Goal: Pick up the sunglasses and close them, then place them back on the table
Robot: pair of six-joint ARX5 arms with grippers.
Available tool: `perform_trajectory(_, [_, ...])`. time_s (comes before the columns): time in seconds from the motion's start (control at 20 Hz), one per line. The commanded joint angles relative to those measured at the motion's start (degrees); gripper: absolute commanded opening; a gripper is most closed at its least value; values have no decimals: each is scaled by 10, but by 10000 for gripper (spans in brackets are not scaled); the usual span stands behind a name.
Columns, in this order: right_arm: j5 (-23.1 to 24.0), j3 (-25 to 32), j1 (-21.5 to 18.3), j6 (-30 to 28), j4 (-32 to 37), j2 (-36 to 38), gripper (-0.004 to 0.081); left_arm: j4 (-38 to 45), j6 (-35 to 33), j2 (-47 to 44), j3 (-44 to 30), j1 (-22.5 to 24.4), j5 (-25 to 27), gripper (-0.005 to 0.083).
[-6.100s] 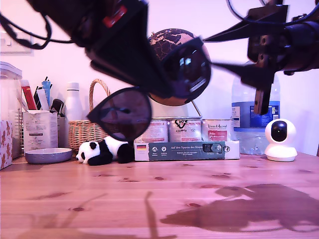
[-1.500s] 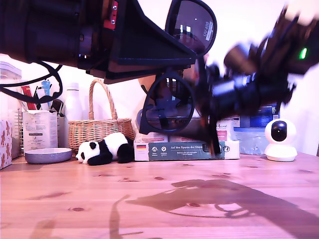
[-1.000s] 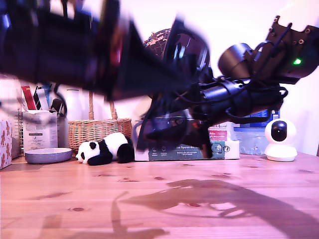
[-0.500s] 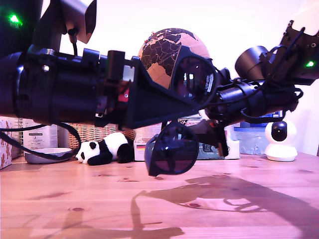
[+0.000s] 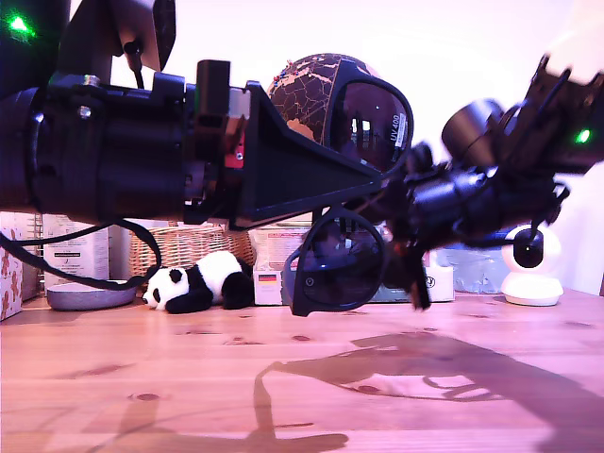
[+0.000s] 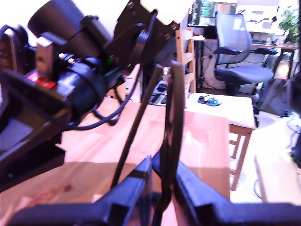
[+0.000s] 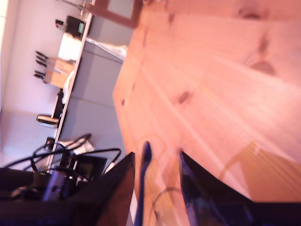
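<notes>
Findings: the matte black plastic sunglasses with dark rounded lenses (image 5: 354, 179) are held in the air above the reddish-brown pine-plank bench (image 5: 302, 377), front turned on end so 1 lens sits above the other in the exterior view.

My first gripper (image 6: 162, 188) is clenched on the frame: the first wrist view shows the black rim (image 6: 175, 122) edge-on, rising from between its 2 fingers. This is the large black arm entering from the exterior view's left.

My second gripper (image 7: 153, 188) has a thin dark strip (image 7: 143, 183) between its fingers, probably 1 arm of the sunglasses; whether it is clamped or merely bracketing cannot be told. Its arm (image 5: 481, 193) reaches in from the exterior view's right and is blurred (in motion).

Judgement: the folding step is in hand; placement on the bench is not done.

Risks:
1. Pushing the arm off the hinge line could twist the frame out of my first gripper's narrow hold and drop it.
2. Pulling with both grippers could strain the hinge.
3. A slip could scratch a lens.
</notes>
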State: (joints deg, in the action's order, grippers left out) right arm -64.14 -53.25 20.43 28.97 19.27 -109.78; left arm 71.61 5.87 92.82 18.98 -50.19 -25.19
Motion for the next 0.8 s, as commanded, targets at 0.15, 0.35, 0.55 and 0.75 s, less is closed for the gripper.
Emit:
perform_trajectory(0.15, [-19, -16, 25, 2, 17, -2, 257, 8, 8, 5, -7, 0, -10, -19])
perform_trajectory(0.35, [-72, -28, 25, 2, 19, -2, 257, 4, 9, 5, -7, 0, -10, -19])
perform_trajectory(0.55, [-107, -28, 25, 2, 21, -2, 257, -3, 12, 5, -7, 1, -10, -19])
perform_trajectory(0.75, [-156, -28, 24, 1, 40, -2, 257, -17, 12, 5, -7, 9, -10, -19])
